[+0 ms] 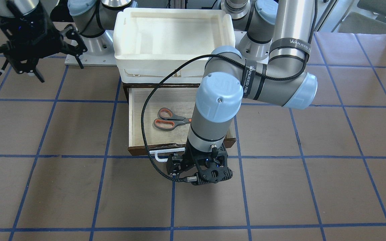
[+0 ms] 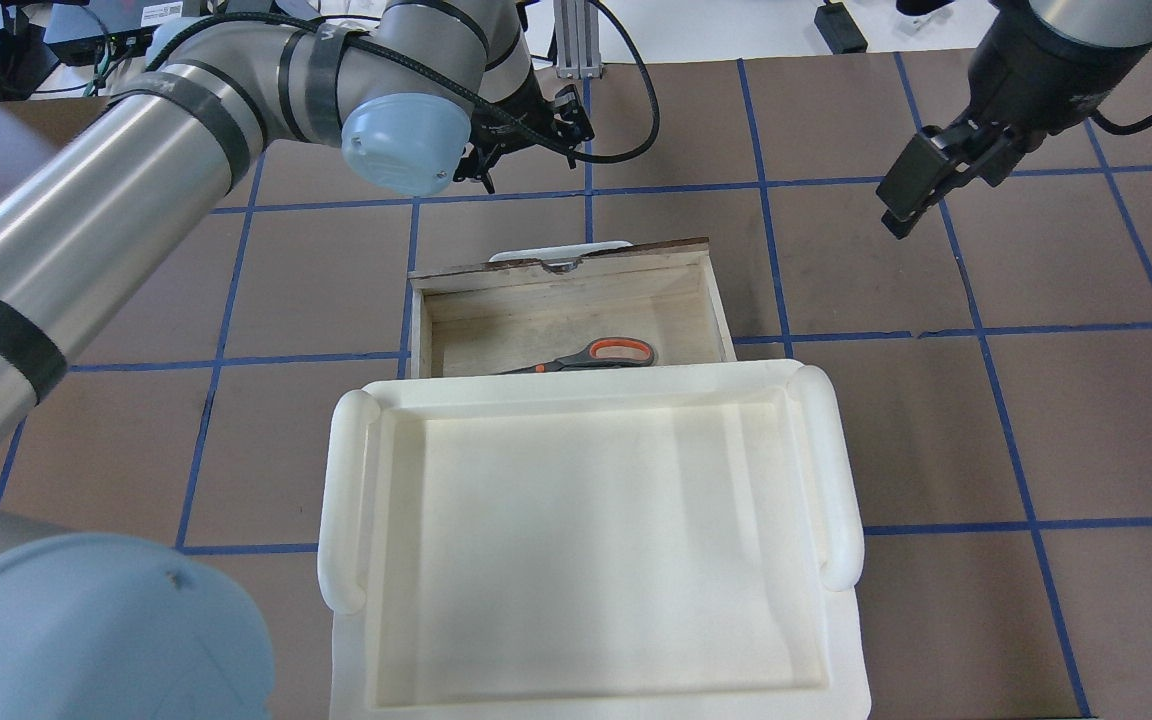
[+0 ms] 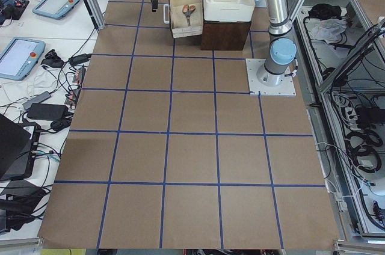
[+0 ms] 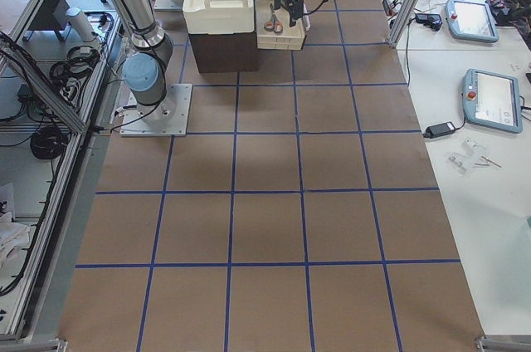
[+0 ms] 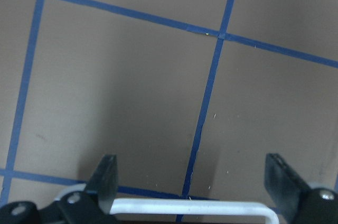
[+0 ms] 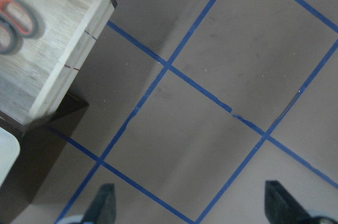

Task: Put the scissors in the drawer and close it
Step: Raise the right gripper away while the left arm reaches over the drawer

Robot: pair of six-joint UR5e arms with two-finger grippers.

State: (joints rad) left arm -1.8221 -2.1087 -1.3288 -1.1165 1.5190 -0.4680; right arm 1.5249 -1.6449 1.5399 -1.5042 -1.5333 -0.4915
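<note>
The scissors [image 1: 171, 118] lie flat inside the open drawer [image 1: 166, 97], grey handles with orange lining. They also show in the overhead view [image 2: 596, 355], and blurred in the right wrist view [image 6: 13, 23]. The drawer's white bar handle [image 1: 157, 155] faces away from the robot. My left gripper [image 5: 193, 182] is open, pointing down, just beyond the handle [image 5: 195, 206], with its fingers [image 5: 108, 179] either side of the bar's length. My right gripper [image 2: 921, 185] is open and empty, raised over the table to the drawer's side.
A white plastic tray [image 2: 346, 500] sits on top of the dark cabinet, above the drawer. The table is brown with blue grid lines. The left arm's elbow [image 1: 219, 93] hangs over the drawer's side.
</note>
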